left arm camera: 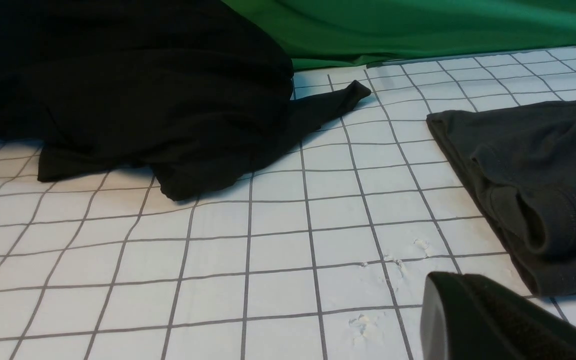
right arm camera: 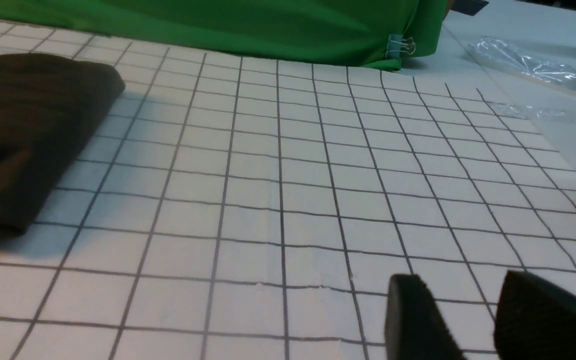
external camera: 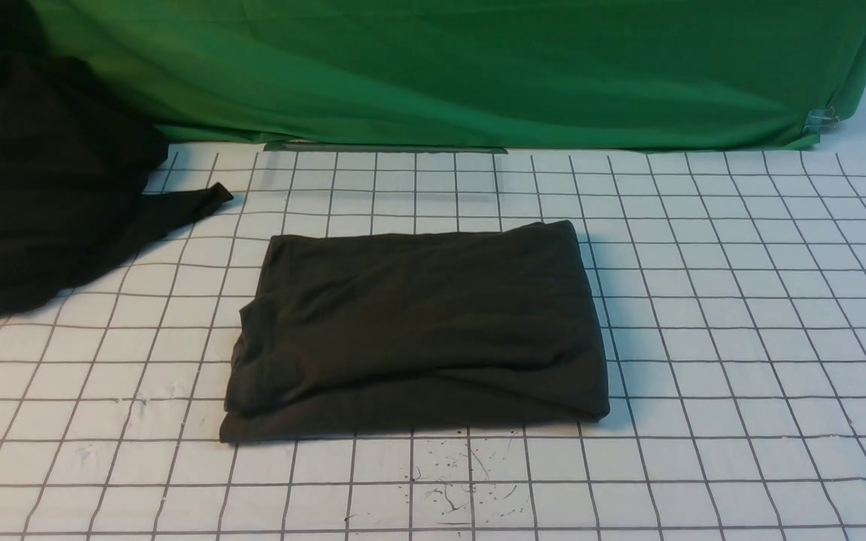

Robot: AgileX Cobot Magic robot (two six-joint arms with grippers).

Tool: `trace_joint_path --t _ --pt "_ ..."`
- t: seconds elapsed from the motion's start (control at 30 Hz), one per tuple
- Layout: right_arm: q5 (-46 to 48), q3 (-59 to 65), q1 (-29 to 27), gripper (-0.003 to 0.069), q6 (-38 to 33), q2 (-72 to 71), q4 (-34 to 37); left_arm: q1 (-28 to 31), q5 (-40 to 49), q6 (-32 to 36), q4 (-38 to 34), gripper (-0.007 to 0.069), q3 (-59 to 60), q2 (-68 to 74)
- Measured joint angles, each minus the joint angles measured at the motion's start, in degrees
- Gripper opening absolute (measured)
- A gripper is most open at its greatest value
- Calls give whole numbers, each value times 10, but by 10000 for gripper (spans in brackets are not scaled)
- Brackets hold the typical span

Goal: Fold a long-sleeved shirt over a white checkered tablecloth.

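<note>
While both claws are kept well apart from it, the dark charcoal-grey cotton shirt [external camera: 418, 330] is laid folded between them on the white checkered tablecloth [external camera: 704, 361]; the left claw [left arm camera: 468, 282] is seemingly clenched, the right claw [right arm camera: 460, 282] parted.

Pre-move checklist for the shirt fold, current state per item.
1. Dark charcoal-grey cotton shirt folded into a compact bundle: ok.
2. Bundle edges tidy: not ok, cloth juts out at its left side and the near edge shows an uneven lower layer.
3. White checkered tablecloth flat around the shirt: ok, no large wrinkles seen.
4. Shirt apart from the blacker heap of cloth: ok, tablecloth shows between them.
5. Left jaws shut, off the shirt: ok.
6. Right jaws empty: ok, standing apart with only tablecloth behind.
</note>
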Motion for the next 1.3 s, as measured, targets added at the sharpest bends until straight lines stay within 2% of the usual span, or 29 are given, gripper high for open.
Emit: trace_joint_path --t 0.5,1.3 --pt "0 0 0 242 55 0 8 0 0 1 4 11 0 0" --pt "0 0 0 242 39 0 20 0 0 0 4 11 0 0"
